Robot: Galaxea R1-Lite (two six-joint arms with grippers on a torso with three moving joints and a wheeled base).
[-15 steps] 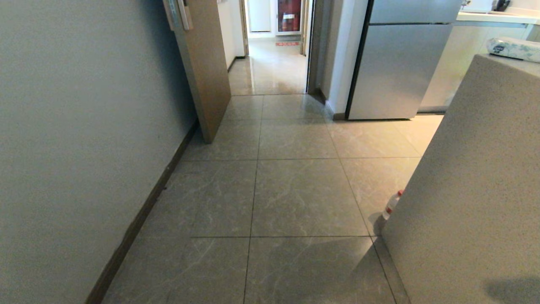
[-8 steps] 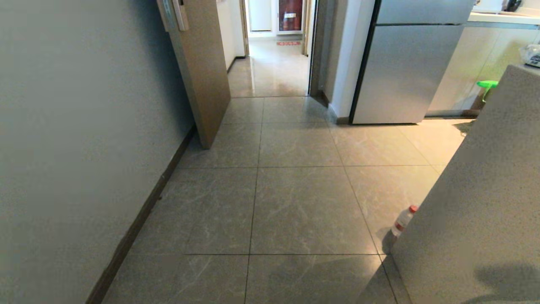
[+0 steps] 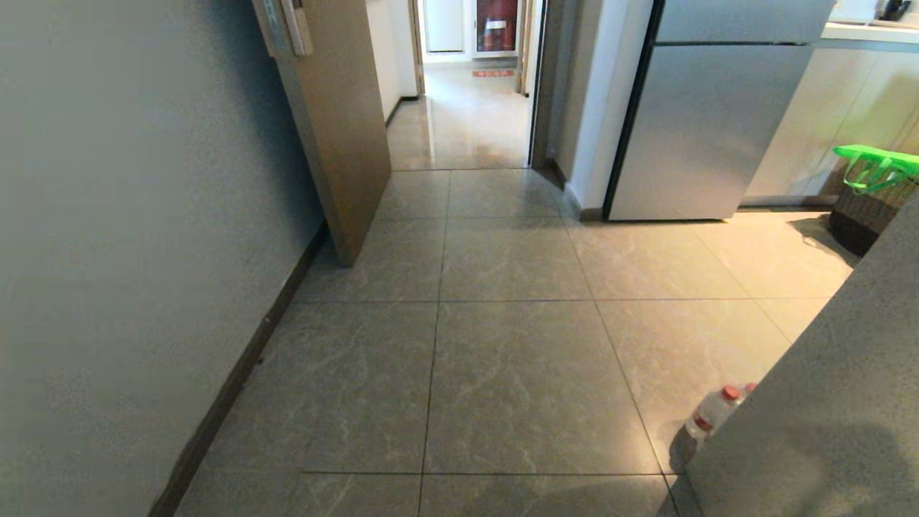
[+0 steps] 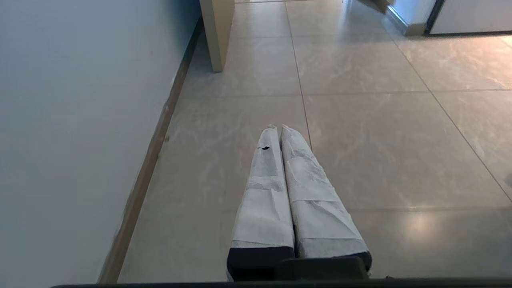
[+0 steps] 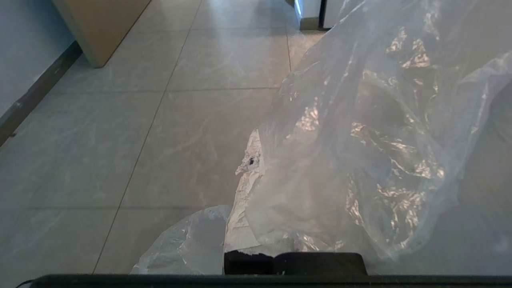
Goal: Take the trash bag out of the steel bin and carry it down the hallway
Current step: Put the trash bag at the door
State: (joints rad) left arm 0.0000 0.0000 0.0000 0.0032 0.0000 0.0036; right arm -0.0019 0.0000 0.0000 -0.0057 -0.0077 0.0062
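Forward the whole view has slid, camera moving, bringing a green-rimmed basket (image 3: 872, 194) into sight. Right claw (image 5: 256, 176) is clamped on the trash bag (image 5: 360, 140), which billows beside it: light, soft, slippery, best gripped by bunched film. Left claw (image 4: 279, 128) is pressed together, empty. Ahead, a bottle (image 3: 711, 415), door (image 3: 344, 136) and fridge (image 3: 711, 122) narrow the hallway (image 3: 467, 122).

neither arm shows in the head view. the left hand (image 4: 280, 127) appears in its wrist view with both white-wrapped fingers (image 4: 266, 188) pressed together along their length, empty, reaching forward and a little downward above the floor. the right hand (image 5: 256, 160) is mostly covered; only one wrapped finger (image 5: 242, 216) shows, and it seems closed on the trash bag (image 5: 360, 140), which drapes over it.
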